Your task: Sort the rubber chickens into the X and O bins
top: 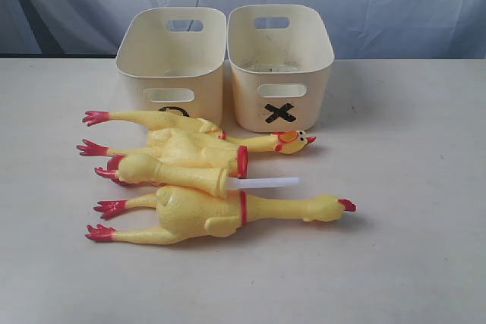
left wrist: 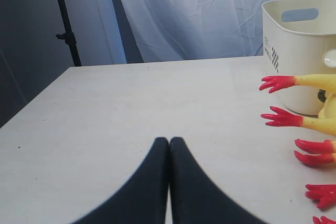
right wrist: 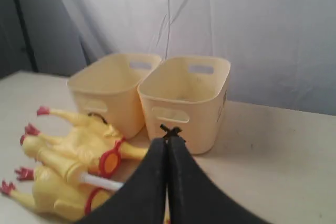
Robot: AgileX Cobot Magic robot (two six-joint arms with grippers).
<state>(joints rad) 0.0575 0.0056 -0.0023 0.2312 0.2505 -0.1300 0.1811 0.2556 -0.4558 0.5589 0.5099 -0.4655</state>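
Three long yellow rubber chickens point(top: 190, 218) with red feet and red neck bands lie heaped near the middle of the pale counter point(top: 410, 256). Their feet point toward its left edge and two of their heads toward its right. Just behind them, toward the far edge, two cream plastic tubs stand side by side. The O bin point(top: 171, 73) is on the left, its mark half covered by a chicken, and the X bin point(top: 279, 85) is on the right. No chicken shows inside either.

The toys look light, hollow and squashy, with a smooth skin that may slip, and the stretched necks would likely flop. The plump body seems the surest hold. The middle chicken's head and neck are off, and a white tube point(top: 266, 182) sticks out of the loose neck.

The left fingers point(left wrist: 166, 148) are pressed together, empty, over bare counter. The right fingers point(right wrist: 165, 148) are likewise closed on nothing, facing the tubs.

Only the exterior view shows all the heads and the whole heap. The left wrist view catches just the feet, the tip of the loose head and a printed label on a tub's side. The right wrist view looks down into both tubs.
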